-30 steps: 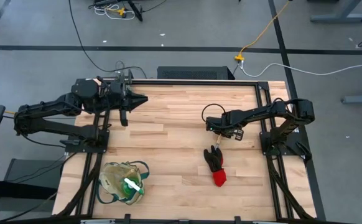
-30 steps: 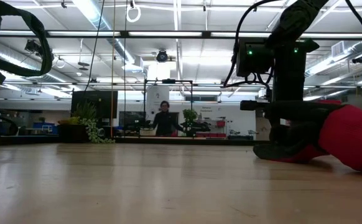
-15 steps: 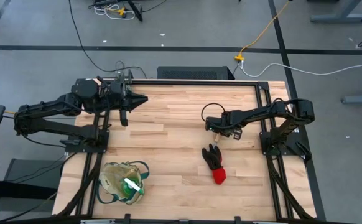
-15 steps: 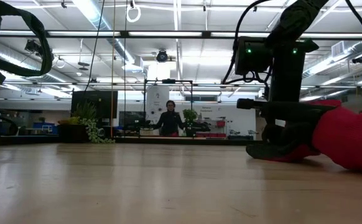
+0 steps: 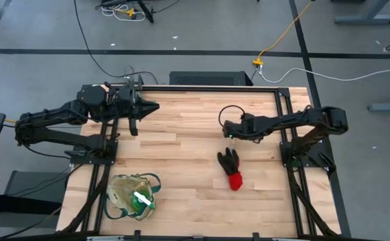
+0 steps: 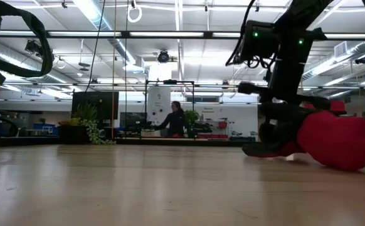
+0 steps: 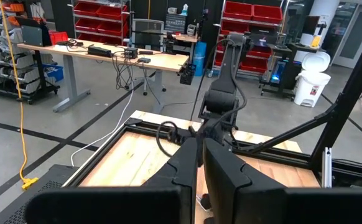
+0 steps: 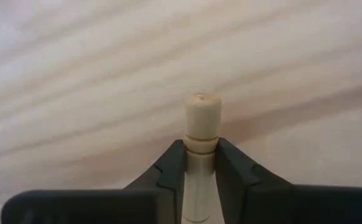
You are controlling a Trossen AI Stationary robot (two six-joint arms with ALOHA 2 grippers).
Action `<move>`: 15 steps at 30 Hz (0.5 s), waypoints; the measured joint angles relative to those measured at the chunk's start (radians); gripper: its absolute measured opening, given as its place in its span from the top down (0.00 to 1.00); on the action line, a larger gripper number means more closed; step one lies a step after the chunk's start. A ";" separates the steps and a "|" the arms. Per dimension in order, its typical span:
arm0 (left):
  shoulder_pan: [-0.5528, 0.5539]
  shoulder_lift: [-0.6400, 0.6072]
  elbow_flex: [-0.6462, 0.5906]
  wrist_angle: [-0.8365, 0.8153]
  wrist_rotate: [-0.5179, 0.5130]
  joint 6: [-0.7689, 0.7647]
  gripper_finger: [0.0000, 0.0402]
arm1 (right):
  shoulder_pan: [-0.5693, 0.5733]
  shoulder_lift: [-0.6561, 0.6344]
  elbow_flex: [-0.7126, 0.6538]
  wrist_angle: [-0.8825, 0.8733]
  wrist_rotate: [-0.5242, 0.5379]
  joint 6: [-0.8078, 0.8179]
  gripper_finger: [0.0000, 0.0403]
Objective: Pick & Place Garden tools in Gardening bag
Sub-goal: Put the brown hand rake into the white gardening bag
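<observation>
A pale wooden tool handle stands clamped between the two dark fingers of the right gripper, its rounded end poking out past the fingertips over the table. Just beside that gripper, toward the near edge, lies the black-and-red glove bundle. The bag sits well apart from it at the table's near left corner, something green and white showing inside. The left gripper waits at the far left, fingers together on nothing
</observation>
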 joint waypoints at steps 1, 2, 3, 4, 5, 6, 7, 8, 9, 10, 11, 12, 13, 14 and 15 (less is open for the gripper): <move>0.000 0.000 0.000 0.000 0.000 0.000 0.91 | 0.000 -0.012 0.000 0.000 0.020 -0.016 0.85; 0.000 0.000 0.000 0.000 0.000 0.000 0.91 | 0.000 -0.023 0.000 -0.002 0.041 -0.030 0.85; 0.000 0.000 0.000 0.000 0.000 0.000 0.91 | 0.000 -0.032 0.000 -0.002 0.062 -0.047 0.86; 0.000 0.000 0.000 0.000 0.000 0.000 0.91 | 0.000 -0.042 0.000 -0.003 0.079 -0.063 0.86; 0.000 0.000 0.000 0.000 0.000 0.000 0.91 | 0.000 -0.051 0.000 -0.004 0.098 -0.079 0.86; 0.000 0.000 0.000 0.000 0.000 0.000 0.91 | 0.000 -0.059 0.000 -0.003 0.115 -0.097 0.86; 0.000 0.000 0.000 0.000 0.000 0.000 0.91 | 0.000 -0.067 0.000 -0.003 0.129 -0.112 0.86; 0.000 0.000 0.000 0.000 0.000 0.000 0.91 | 0.000 -0.074 0.000 -0.004 0.143 -0.127 0.86; 0.000 0.000 0.000 0.000 0.000 0.000 0.91 | 0.000 -0.081 0.000 -0.003 0.159 -0.147 0.86; 0.000 0.000 0.000 0.000 0.000 0.000 0.91 | 0.000 -0.088 0.000 -0.003 0.173 -0.164 0.86; 0.000 0.000 0.000 0.000 0.000 0.000 0.91 | 0.000 -0.095 0.000 -0.002 0.186 -0.181 0.86; 0.000 0.000 0.000 0.000 0.000 0.000 0.91 | 0.001 -0.100 0.000 0.002 0.198 -0.202 0.86; 0.000 0.000 0.000 0.000 0.000 0.000 0.91 | 0.002 -0.106 0.000 0.006 0.207 -0.218 0.86; 0.000 0.000 0.000 0.000 0.000 0.000 0.91 | 0.004 -0.111 0.000 0.009 0.217 -0.231 0.86; 0.000 0.000 0.000 0.000 0.000 0.000 0.91 | 0.008 -0.118 0.000 0.012 0.225 -0.239 0.86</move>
